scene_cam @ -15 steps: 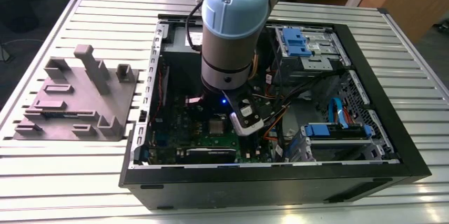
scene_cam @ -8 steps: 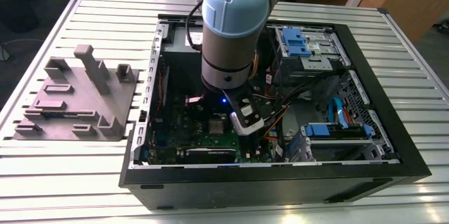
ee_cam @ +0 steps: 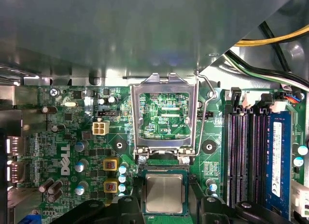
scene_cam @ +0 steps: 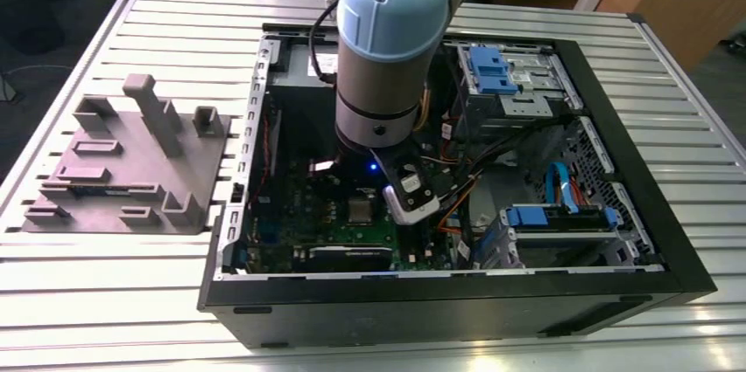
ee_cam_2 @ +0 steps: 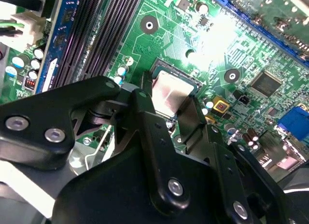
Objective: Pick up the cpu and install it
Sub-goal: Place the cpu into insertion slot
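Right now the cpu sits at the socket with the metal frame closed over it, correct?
Not quite. The metal frame is swung open, lying beside the cpu rather than over it, as the first wrist view shows. The cpu is at the socket.

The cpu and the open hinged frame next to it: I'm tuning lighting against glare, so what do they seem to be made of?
The cpu: its top looks like matte metal, silvery-grey with a soft, even sheen. It sits on a dark green-teal rim whose material I can't tell. The hinged frame: probably polished steel, since it is bright with sharp highlights along its thin bars.
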`<state>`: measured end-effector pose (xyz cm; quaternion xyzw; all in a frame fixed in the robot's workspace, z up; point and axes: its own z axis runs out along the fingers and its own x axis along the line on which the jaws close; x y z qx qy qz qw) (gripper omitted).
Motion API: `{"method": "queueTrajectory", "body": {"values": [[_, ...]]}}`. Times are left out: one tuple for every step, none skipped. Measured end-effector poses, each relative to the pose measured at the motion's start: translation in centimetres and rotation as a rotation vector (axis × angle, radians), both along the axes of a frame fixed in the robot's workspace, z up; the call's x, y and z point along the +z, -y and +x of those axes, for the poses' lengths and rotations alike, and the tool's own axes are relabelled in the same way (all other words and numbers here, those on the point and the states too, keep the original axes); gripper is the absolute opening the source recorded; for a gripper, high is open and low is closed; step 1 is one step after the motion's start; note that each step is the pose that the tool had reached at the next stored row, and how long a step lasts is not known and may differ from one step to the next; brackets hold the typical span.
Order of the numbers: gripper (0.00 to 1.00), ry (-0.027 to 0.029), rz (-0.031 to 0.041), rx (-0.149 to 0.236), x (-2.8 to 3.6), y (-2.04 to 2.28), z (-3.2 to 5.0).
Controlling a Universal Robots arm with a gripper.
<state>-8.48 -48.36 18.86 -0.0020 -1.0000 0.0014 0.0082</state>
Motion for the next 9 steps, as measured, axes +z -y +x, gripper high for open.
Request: {"method": "queueTrajectory", "body": {"values": [[0.45, 0.0000, -0.0001, 0.000, 0.00, 0.00, 0.00], [0.45, 0.0000, -0.0001, 0.000, 0.00, 0.00, 0.00], [0.45, 0.0000, -0.0001, 0.000, 0.00, 0.00, 0.00], [0.45, 0.0000, -0.0001, 0.000, 0.00, 0.00, 0.00], [0.45, 0.0000, 0.0000, 0.000, 0.00, 0.00, 0.00], [0.45, 0.0000, 0.0000, 0.000, -0.01, 0.00, 0.00], [0.45, 0.0002, 0.0003, 0.000, -0.02, 0.00, 0.01], [0.46, 0.0001, 0.0004, 0.000, -0.02, -0.01, 0.00], [0.46, 0.0002, 0.0005, 0.000, -0.03, -0.01, 0.00]]}}
